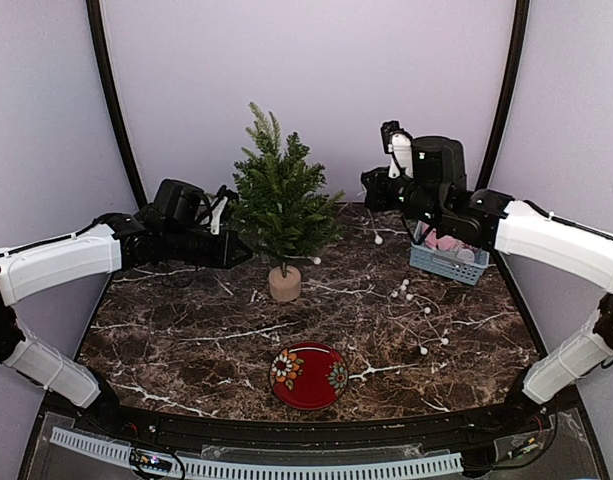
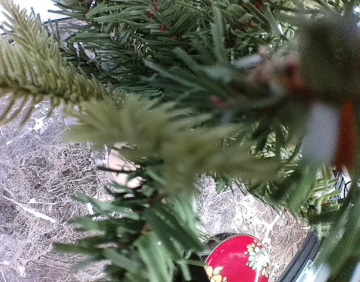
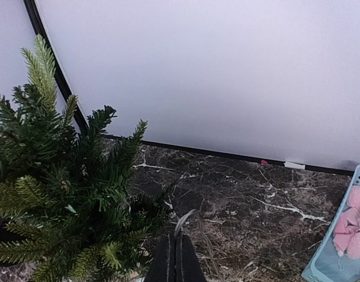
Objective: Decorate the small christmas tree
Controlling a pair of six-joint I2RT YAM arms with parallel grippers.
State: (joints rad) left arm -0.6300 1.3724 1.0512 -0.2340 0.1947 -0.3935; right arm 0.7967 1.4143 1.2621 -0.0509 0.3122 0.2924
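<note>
The small christmas tree [image 1: 279,200] stands mid-table on its pale wood stump [image 1: 284,284]. From the left, my left gripper [image 1: 244,252] is pushed into the lower branches. Needles [image 2: 168,147] fill the left wrist view and hide its fingers; nothing shows in its grip. Just right of the tree, above the table, hangs my right gripper [image 1: 366,190]. Its black tips [image 3: 175,252] are shut on a thin pale string [image 3: 187,218]. A strand of white beads [image 1: 414,298] lies on the table to the right, with one bead [image 1: 316,260] by the lowest branches.
A light-blue basket [image 1: 448,264] holding pink items [image 3: 350,229] sits at the back right under the right arm. Near the front edge lies a red flowered plate [image 1: 308,375], also showing under the branches [image 2: 238,261]. A blurred white-and-orange thing [image 2: 323,132] sits among the branches.
</note>
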